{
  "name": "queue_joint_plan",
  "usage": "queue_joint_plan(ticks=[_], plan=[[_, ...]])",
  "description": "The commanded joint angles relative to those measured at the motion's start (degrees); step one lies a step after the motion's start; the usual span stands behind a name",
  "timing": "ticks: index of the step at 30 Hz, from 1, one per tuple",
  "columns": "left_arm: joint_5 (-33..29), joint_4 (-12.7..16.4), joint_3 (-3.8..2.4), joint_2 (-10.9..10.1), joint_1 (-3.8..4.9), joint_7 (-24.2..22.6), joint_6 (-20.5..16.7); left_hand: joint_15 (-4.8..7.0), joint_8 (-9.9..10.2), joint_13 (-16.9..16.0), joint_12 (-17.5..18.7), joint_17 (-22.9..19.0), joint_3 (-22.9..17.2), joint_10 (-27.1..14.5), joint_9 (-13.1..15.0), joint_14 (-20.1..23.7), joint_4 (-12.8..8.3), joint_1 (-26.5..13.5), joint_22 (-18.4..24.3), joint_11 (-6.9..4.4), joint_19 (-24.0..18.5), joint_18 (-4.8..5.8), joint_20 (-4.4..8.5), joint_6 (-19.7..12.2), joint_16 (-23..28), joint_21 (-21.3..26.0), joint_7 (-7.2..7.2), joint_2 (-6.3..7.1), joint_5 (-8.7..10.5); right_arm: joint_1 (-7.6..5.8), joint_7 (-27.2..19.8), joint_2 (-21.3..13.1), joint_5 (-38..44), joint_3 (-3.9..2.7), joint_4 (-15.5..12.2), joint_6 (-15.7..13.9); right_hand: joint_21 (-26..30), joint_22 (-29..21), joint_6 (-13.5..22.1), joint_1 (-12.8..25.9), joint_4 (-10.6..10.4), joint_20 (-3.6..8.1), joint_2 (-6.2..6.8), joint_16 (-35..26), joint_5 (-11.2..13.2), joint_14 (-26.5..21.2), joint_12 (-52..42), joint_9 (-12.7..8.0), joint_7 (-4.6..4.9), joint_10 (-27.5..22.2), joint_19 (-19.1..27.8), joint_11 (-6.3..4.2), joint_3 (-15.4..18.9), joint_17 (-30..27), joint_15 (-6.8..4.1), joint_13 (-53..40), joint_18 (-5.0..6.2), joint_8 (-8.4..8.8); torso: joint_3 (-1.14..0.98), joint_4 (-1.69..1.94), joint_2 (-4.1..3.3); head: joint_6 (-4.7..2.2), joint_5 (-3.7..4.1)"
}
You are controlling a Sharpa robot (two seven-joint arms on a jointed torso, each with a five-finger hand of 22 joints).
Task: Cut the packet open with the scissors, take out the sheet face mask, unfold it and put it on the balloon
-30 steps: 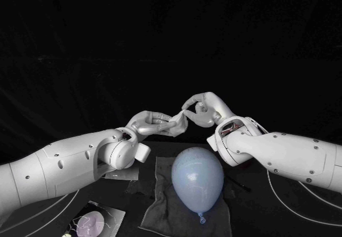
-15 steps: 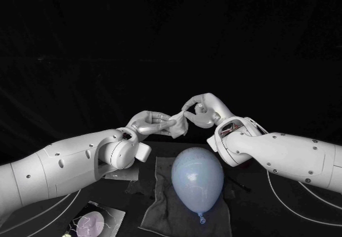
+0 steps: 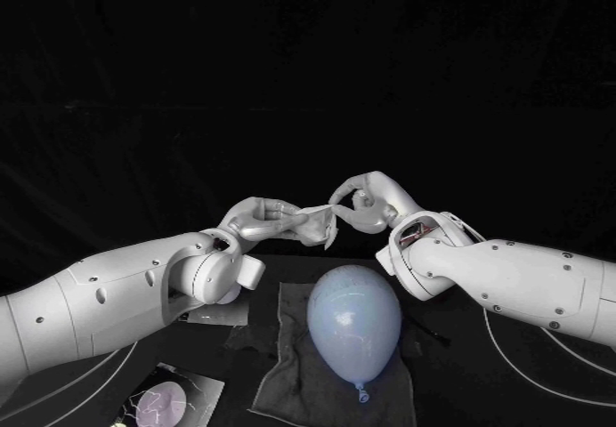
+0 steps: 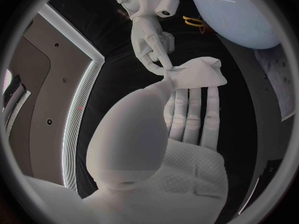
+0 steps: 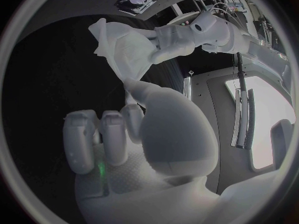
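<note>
One sheet face mask (image 3: 319, 227), white and crumpled, hangs in the middle of the head view, strung between the two hands above the counter (image 3: 514, 391). The left hand (image 3: 261, 219) is raised with its wrist bent, and its fingers (image 4: 193, 102) are clamped with the thumb on the bulk of the mask. The right hand (image 3: 368, 200) arches in from the right and pinches the mask's upper corner between thumb and fingertip. Just below, in the lower centre, one pale blue balloon (image 3: 356, 322) lies on one dark cloth (image 3: 276, 378), its knot toward the bottom edge. One packet (image 3: 170, 402) lies flat at the lower left, its print too small to read. One pair of yellow-handled scissors (image 4: 194, 23) lies just beside the balloon.
</note>
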State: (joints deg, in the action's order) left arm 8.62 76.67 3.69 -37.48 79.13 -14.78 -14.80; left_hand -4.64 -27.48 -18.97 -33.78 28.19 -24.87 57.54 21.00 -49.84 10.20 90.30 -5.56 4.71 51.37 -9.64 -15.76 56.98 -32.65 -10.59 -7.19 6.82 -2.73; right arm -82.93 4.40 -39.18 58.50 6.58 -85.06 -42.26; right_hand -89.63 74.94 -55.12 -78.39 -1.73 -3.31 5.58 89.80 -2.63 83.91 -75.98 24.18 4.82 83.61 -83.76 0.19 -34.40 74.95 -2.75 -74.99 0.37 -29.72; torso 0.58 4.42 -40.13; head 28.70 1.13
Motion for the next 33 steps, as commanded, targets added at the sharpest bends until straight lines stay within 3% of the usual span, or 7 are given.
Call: queue_joint_plan(ticks=[1, 16, 25, 33], plan=[[6.05, 0.27, -0.11, -0.2, 0.29, -0.31, 0.28, 0.05, -0.37, 0.08, 0.09, 0.25, -0.67, -0.55, 1.28, 0.63, -0.26, -0.74, -0.21, 0.17, -0.21, -0.55, -0.03, -0.32, -0.63, -0.26, -0.44, 0.04, -0.14, 0.1, 1.15, -0.25, 1.43, 0.01, 0.29, 2.35, -0.37, 15.06, -0.44, 0.14, 0.37, 0.3, -0.16, 0.2, -0.17, 6.09, 0.2, 0.09, 0.04, 0.1, -6.24, 0.19, -0.07, 15.05, -0.45, -7.06, -0.37, -0.41, 0.03, 0.01, -0.01, 0.04, 0.14], [10.72, -0.29, -0.16, 0.35, 2.64, 0.98, 2.82, -0.85, -1.67, 1.39, 1.3, 0.7, -3.99, -2.85, 2.65, 4.76, -2.42, -3.17, -0.8, 1.19, -2.38, -0.24, -0.38, -1.74, -3.51, -0.99, -1.19, 0.16, -0.13, 0.53, 2.66, -0.18, 3.02, 0.21, 0.81, 4.92, -0.37, 15.06, -0.37, 0.17, 0.46, 0.3, -0.13, 0.2, -0.16, 6.09, 0.28, 0.1, 0.07, 0.05, -6.24, 0.21, -0.12, 15.05, -0.44, -7.03, -0.37, -0.43, -0.01, 0.01, -0.03, 0.29, -0.01], [10.86, -1.27, -0.16, 0.99, 3.01, 1.06, 2.35, -1.01, -2.04, 2.29, 2.24, 0.4, -4.88, -2.78, 3.13, 5.26, -2.87, -3.77, -0.98, 1.39, -2.76, -0.31, -0.4, -2.27, -3.97, -1.27, -1.51, 0.03, -0.13, 0.54, 2.47, -0.28, 3.39, 0.26, 0.42, 6.42, -0.37, 15.06, -0.35, 0.19, 0.49, 0.3, -0.11, 0.2, -0.16, 6.09, 0.36, 0.11, 0.08, 0.01, -6.24, 0.21, -0.13, 15.05, -0.44, -6.99, -0.37, -0.44, -0.01, -0.02, -0.05, 0.34, 0.1], [11.03, -2.05, -0.15, 1.15, 3.12, 1.36, 1.84, -0.75, -2.41, 3.34, 3.13, -0.27, -5.69, -1.3, 3.69, 4.32, -3.59, -4.36, -1.35, 1.24, -2.62, -0.56, -0.28, -2.64, -4.44, -1.98, -1.6, 0.19, -0.13, 0.55, 2.05, -0.52, 3.44, 0.27, -0.01, 5.34, -0.37, 15.06, -0.29, 0.26, 0.53, 0.29, -0.09, 0.2, -0.16, 6.09, 0.52, 0.12, 0.1, -0.07, -6.24, 0.24, -0.16, 15.05, -0.42, -6.91, -0.37, -0.46, -0.01, 0.04, -0.03, 0.46, 0.14]])
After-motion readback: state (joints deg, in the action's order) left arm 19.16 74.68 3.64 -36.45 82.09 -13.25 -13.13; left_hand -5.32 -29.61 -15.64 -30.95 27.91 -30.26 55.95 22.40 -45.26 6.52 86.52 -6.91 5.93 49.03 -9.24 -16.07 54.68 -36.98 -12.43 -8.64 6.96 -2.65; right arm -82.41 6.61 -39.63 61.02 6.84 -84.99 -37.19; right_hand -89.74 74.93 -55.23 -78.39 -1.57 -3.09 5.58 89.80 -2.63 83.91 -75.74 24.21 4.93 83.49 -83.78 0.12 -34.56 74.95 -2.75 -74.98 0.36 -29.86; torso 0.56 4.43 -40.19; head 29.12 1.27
